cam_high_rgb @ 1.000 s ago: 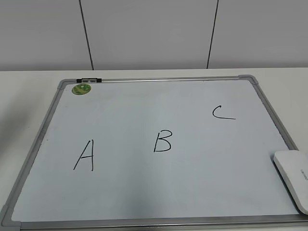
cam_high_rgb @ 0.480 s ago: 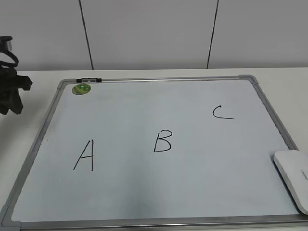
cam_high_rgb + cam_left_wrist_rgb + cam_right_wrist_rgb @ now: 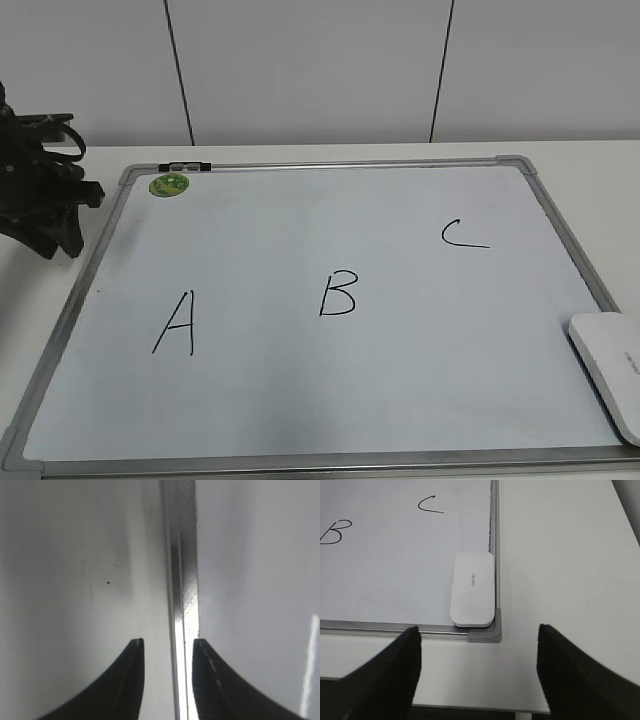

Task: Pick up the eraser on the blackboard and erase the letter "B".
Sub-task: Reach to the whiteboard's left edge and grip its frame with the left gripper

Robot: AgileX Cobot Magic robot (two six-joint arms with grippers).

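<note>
White desk (image 3: 600, 165) under a pale panelled wall carries the blackboard (image 3: 320, 163). At its near right corner lies the eraser (image 3: 612, 368), untouched, against the frame. Left of it, mid-board, is the letter "B" (image 3: 338, 294). The right hand (image 3: 477, 667) hovers beyond that corner, spread wide and empty. The left hand (image 3: 167, 647) is released over the board's left frame edge.
</note>
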